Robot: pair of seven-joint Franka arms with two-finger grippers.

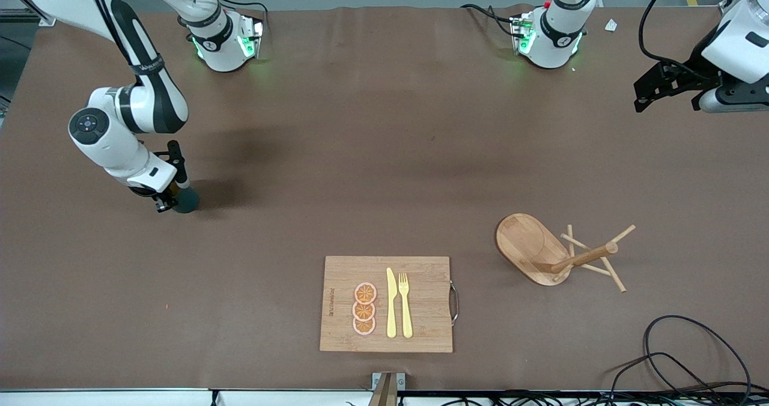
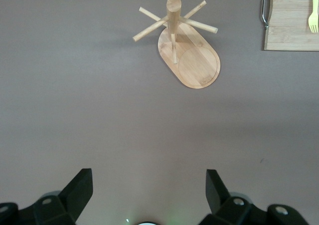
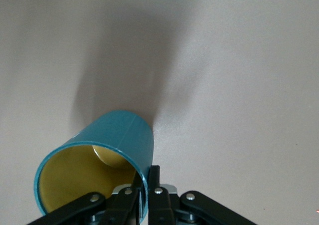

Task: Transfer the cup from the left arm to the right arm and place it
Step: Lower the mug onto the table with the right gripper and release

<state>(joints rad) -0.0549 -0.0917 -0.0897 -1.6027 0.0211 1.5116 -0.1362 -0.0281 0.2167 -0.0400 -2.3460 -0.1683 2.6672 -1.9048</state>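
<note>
The right gripper (image 1: 170, 200) pinches the teal cup (image 1: 185, 199) low over the table (image 1: 360, 154) near the right arm's end. The left gripper (image 1: 644, 98) hangs open over the opposite edge; a cutting board (image 1: 420, 328) lies at the camera-side edge

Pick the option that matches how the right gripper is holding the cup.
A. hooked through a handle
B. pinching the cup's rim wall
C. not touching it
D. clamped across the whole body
B: in the right wrist view the right gripper is shut on the teal cup, one finger inside the rim and one outside.
</note>
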